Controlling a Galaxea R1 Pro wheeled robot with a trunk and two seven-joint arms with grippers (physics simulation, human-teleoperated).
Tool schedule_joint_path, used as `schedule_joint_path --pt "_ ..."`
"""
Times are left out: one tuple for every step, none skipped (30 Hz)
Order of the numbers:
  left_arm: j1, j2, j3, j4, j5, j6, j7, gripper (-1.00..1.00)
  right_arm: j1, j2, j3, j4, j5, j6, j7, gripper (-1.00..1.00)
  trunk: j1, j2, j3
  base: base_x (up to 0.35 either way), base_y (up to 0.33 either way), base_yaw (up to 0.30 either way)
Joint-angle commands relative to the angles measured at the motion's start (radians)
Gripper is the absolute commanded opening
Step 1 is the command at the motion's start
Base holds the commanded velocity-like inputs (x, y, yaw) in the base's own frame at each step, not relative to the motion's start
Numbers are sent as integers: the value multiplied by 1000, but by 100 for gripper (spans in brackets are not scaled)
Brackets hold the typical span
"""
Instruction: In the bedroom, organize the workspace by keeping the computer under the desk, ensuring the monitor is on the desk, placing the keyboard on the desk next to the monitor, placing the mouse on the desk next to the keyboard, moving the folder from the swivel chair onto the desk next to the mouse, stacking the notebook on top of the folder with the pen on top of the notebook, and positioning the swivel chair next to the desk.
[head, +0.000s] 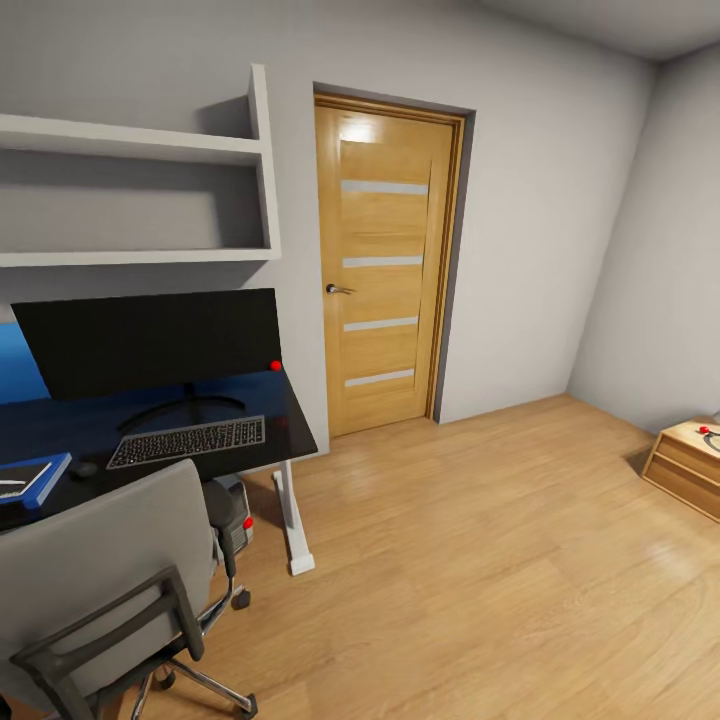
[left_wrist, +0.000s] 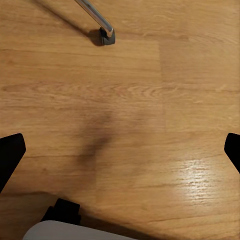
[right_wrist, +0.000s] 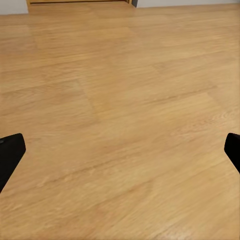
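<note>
1. My left gripper (left_wrist: 120, 150) is spread wide and grasps nothing; in the left wrist view its two black fingertips (left_wrist: 10, 155) sit at opposite borders with bare wood floor (left_wrist: 150, 100) between them.
2. Near that gripper I see one chrome leg of the swivel chair (head: 95, 580) ending in a dark castor (left_wrist: 106, 36), resting on the floor.
3. My right gripper (right_wrist: 120, 150) is likewise released, fingers far apart over plain floor, with the foot of the door (head: 385, 265) well beyond it.
4. From the head view, the chair stands right at the desk's front edge, its grey back toward me, partly tucked in by the white leg (head: 293, 515).
5. On the desk (head: 290, 425), the keyboard (head: 188, 441) lies along the front edge, just in front of the monitor (head: 150, 340), whose curved foot touches the desktop behind it.
6. The mouse (head: 83, 468) sits just beside the keyboard's end, toward the desk's far side from the door.
7. Next to the mouse lies the blue folder (head: 45, 480) at the front edge, with the notebook (head: 18, 480) stacked on it; I cannot make out a pen.
8. The computer (head: 235, 500) shows partly under the desk, behind the chair.
9. All of these lie well away from both grippers.
</note>
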Motion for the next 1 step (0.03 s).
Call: schedule_joint_path --pt "-1 0 -7 1 11 -3 -5 100 -1 1 9 2 -3 -2 -6 100 0 -1 -1 0 0 0"
